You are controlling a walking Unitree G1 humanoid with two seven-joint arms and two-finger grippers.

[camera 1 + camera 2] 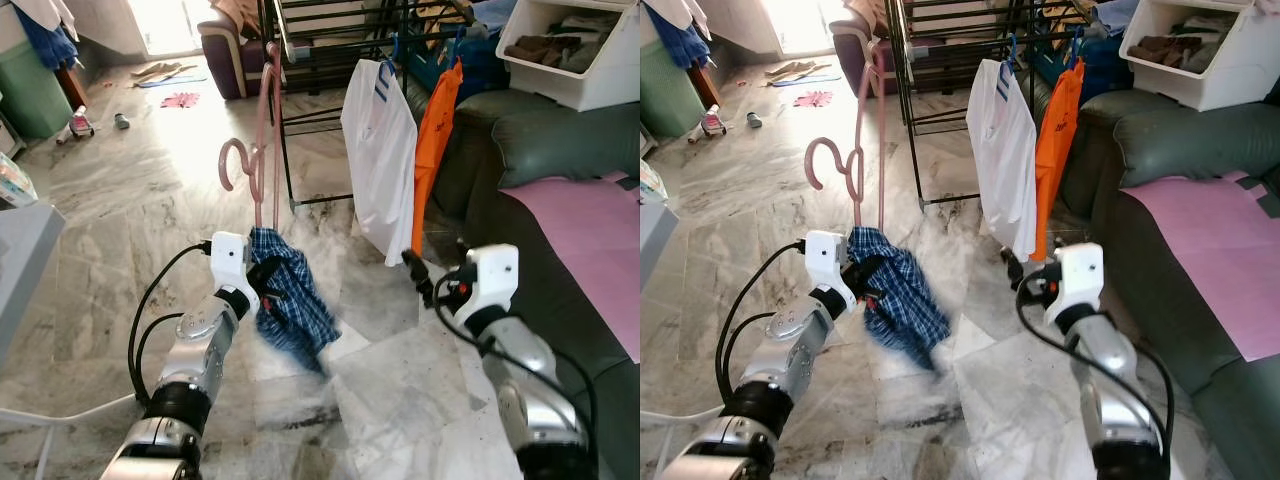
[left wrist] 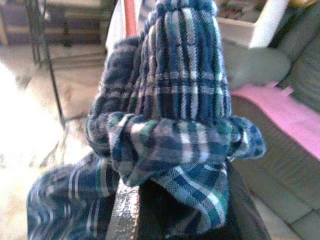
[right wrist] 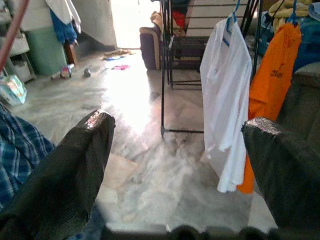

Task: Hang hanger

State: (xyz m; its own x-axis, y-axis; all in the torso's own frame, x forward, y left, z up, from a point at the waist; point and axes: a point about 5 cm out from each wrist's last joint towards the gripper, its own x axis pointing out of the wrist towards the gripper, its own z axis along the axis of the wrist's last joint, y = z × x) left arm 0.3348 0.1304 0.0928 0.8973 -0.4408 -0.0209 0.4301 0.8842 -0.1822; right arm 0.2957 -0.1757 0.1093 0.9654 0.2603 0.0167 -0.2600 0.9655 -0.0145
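A pink plastic hanger [image 1: 262,150] stands upright in front of me, its hook [image 1: 233,160] curling to the left. A blue plaid garment [image 1: 292,292] hangs bunched from its lower part. My left gripper [image 1: 262,275] is shut on the hanger through the cloth; in the left wrist view the plaid cloth [image 2: 175,125] covers the fingers. My right gripper [image 1: 420,272] is held open to the right of the garment, with nothing between its fingers [image 3: 70,170]. The black drying rack [image 1: 300,45] stands beyond the hanger.
A white shirt [image 1: 380,160] and an orange shirt [image 1: 436,130] hang on blue hangers at the rack's right end. A dark green sofa [image 1: 560,140] with a pink cloth [image 1: 590,230] and a white bin [image 1: 590,60] fills the right. Marble floor [image 1: 130,200] lies to the left.
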